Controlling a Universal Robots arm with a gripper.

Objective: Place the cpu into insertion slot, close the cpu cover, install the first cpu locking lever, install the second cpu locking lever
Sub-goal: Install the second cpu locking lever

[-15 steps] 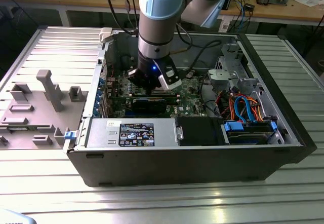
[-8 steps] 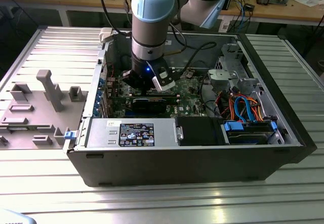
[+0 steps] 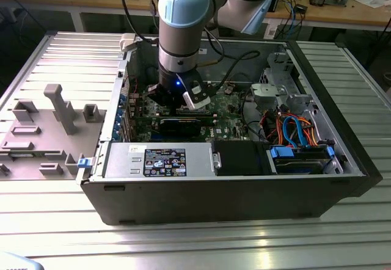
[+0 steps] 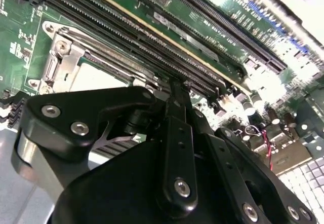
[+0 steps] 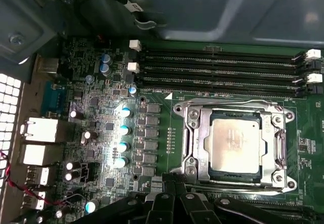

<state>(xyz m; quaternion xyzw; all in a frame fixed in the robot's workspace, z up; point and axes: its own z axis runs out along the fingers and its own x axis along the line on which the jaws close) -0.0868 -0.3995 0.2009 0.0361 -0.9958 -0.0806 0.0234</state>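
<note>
The cpu point(image 5: 235, 145), its silvery-tan top showing, lies flat in the insertion slot point(image 5: 188, 171) on the green motherboard. The silvery cpu cover point(image 5: 196, 133) is down around it, framing the chip. One wire locking lever point(image 5: 228, 103) runs along the socket side next to the memory slots, and another lever point(image 5: 243, 185) runs along the opposite side. My gripper point(image 5: 173, 183) is shut, its black fingertips together at the socket's edge beside that second lever; whether they touch it is hidden. The cpu point(image 4: 96, 79) also shows beyond my gripper point(image 4: 175, 84). In the exterior view my gripper point(image 3: 183, 102) is low inside the case.
Long black memory slots point(image 5: 223, 67) lie beside the socket. Capacitors point(image 5: 124, 133) and rear ports point(image 5: 40, 130) stand on its other side. The open computer case point(image 3: 214, 203) holds a silver power-supply box point(image 3: 162, 160) and drive bays with blue and orange cables point(image 3: 293, 129). A grey fixture point(image 3: 55, 108) stands at the exterior view's left.
</note>
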